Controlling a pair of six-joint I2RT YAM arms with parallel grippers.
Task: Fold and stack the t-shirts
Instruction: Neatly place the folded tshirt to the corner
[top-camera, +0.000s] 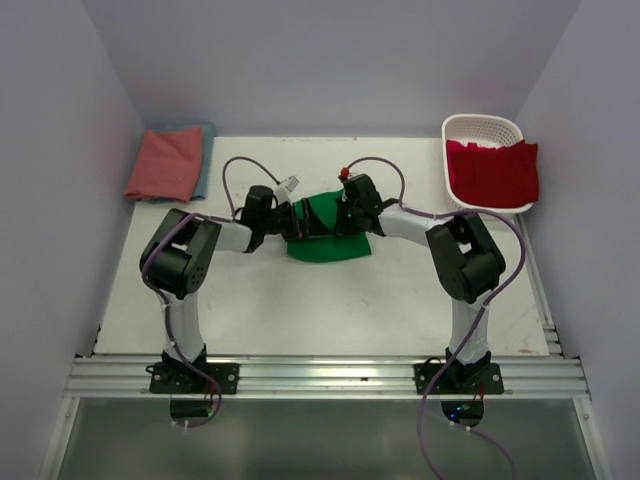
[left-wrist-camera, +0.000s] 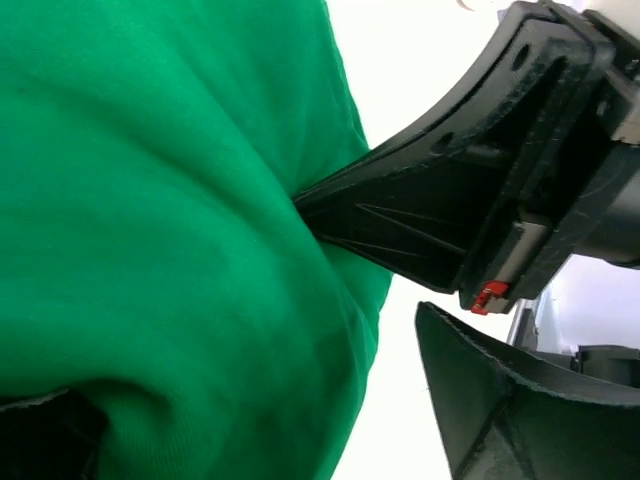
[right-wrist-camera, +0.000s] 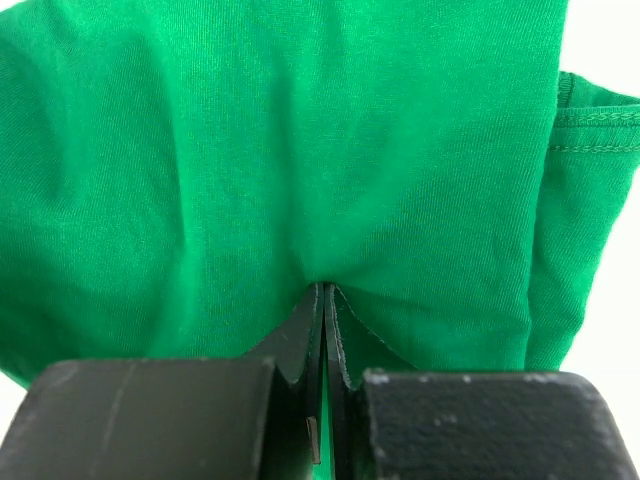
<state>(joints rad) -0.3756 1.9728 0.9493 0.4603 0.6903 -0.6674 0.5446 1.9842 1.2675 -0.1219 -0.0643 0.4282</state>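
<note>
Far left corner: a folded salmon-pink cloth t-shirt (top-camera: 163, 162) lies on a teal-blue cloth t-shirt (top-camera: 207, 158). At mid-table the left gripper (top-camera: 298, 226) holds its jaws spread wide at the edge of the bright green cloth t-shirt (top-camera: 330, 247), which lies bunched on the white table (top-camera: 300, 310). The right gripper (right-wrist-camera: 325, 300) has its jaws pressed together, pinching a fold of green cloth. At far right, a bright red cloth t-shirt (top-camera: 495, 175) drapes over the white plastic lattice basket (top-camera: 480, 125). The green shirt appears mid-fold; next, the left jaws likely need to close on cloth.
</note>
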